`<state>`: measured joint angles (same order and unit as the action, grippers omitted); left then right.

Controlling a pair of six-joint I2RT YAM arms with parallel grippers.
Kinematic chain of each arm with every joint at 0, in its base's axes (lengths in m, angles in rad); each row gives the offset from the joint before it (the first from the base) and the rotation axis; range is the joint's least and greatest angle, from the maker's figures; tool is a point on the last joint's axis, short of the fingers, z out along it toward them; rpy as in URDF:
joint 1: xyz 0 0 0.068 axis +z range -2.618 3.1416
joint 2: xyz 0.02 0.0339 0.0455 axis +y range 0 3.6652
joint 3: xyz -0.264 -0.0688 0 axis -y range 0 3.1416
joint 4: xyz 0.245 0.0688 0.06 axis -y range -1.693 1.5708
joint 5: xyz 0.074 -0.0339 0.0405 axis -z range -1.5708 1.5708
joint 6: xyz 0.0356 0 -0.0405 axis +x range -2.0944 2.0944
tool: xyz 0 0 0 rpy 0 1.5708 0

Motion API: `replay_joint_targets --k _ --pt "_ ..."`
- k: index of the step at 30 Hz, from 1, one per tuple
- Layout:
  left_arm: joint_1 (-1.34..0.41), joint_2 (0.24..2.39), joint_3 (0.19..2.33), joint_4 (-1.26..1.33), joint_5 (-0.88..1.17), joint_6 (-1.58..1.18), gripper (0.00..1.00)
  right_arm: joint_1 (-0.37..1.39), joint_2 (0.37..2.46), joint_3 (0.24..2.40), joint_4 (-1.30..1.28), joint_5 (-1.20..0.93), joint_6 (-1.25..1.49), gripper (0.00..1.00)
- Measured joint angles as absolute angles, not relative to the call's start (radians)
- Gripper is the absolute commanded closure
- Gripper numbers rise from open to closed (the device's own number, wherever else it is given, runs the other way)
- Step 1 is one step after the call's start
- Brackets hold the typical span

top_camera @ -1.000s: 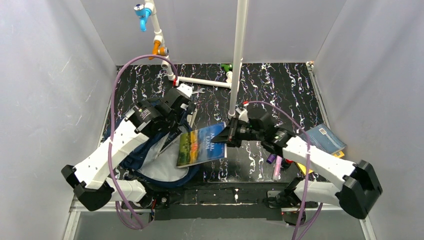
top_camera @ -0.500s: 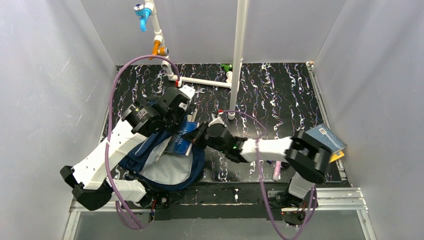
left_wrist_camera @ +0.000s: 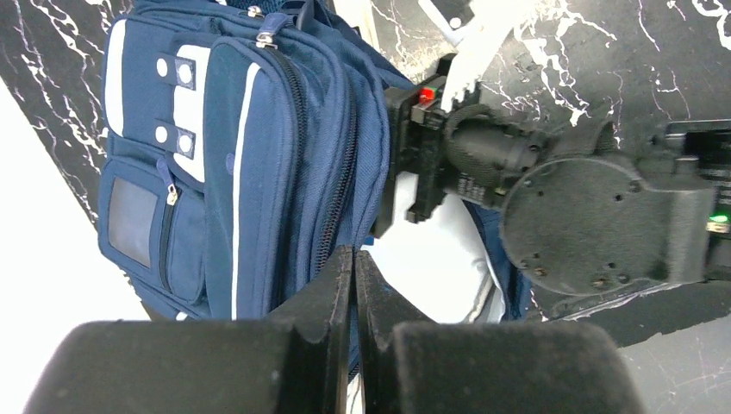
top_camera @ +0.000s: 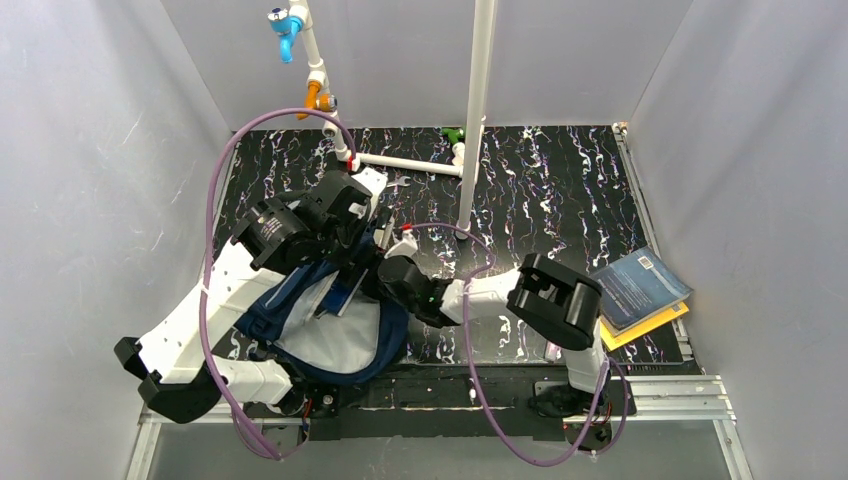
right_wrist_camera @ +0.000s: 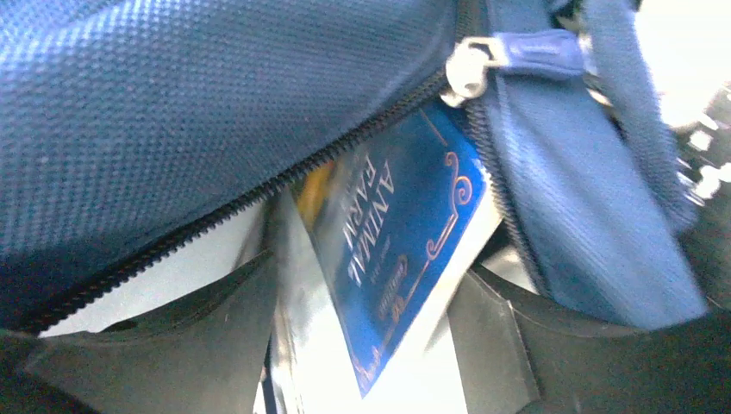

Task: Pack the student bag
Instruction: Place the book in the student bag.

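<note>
Navy fabric fills the right wrist view. The student bag (right_wrist_camera: 172, 103) lies under the left arm on the near left part of the tabletop (top_camera: 560, 180), with its main zip open. The right pincer (right_wrist_camera: 366, 289) reaches into that mouth with its fingers spread wide. A blue book (right_wrist_camera: 396, 233) titled Animal Farm sits between them inside the bag, apparently clamped by neither. A metal zip pull (right_wrist_camera: 470, 65) hangs just above the book. The left pincer (left_wrist_camera: 354, 254) is fully closed, pinching the fabric edge of the bag's opening close beside the right pincer. Well to the right of the right pincer, two more books (top_camera: 640, 290), blue on yellow, lie stacked.
</note>
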<state>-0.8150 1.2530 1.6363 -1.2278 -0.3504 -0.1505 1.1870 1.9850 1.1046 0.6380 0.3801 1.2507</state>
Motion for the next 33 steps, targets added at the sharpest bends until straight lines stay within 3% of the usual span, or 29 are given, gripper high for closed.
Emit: replay_joint_targets --k 4,8,12,14,15,17,18,19,21,24,25,27,28,33 --pt "-0.815 1.242 1.607 -1.219 -0.334 -0.157 1.00 1.188 1.892 0.997 0.570 0.315 1.198 0.21" --pt "-0.815 1.241 1.602 -1.212 -0.328 -0.161 1.00 1.194 1.846 0.960 0.516 0.265 1.138 0.38" --pt "-0.815 1.239 1.602 -1.211 -0.323 -0.168 1.00 1.201 1.875 0.989 0.512 0.237 1.087 0.63" --pt "-0.815 1.239 1.601 -1.208 -0.314 -0.175 1.00 1.205 1.956 1.084 0.513 0.205 1.050 0.66" --pt "-0.815 1.239 1.599 -1.205 -0.312 -0.177 1.00 1.205 2.003 1.143 0.514 0.190 1.034 0.63" --pt "-0.815 1.235 1.588 -1.201 -0.314 -0.182 1.00 1.205 2.037 1.198 0.513 0.179 1.002 0.46" --pt "-0.815 1.220 1.560 -1.180 -0.318 -0.189 1.00 1.200 2.027 1.200 0.487 0.178 0.974 0.28" --pt "-0.815 1.191 1.509 -1.156 -0.322 -0.202 1.00 1.195 1.985 1.178 0.415 0.185 0.937 0.17" --pt "-0.815 1.151 1.427 -1.090 -0.332 -0.226 1.00 1.199 1.684 0.991 0.121 0.213 0.832 0.02" --pt "-0.818 1.116 1.295 -0.999 -0.332 -0.281 1.00 1.162 1.154 0.848 -0.299 0.400 0.759 0.02" --pt "-0.818 1.113 1.272 -0.987 -0.328 -0.294 1.00 1.098 1.054 0.848 -0.373 0.460 0.752 0.02" --pt "-0.818 1.111 1.228 -0.955 -0.301 -0.326 1.00 0.612 0.940 0.849 -0.518 0.541 0.670 0.02" --pt "-0.818 1.111 1.226 -0.953 -0.298 -0.327 1.00 0.551 0.952 0.848 -0.537 0.549 0.654 0.02" --pt "-0.817 1.121 1.182 -0.910 -0.230 -0.357 1.00 -0.198 1.272 0.885 -0.513 0.458 0.666 0.02"
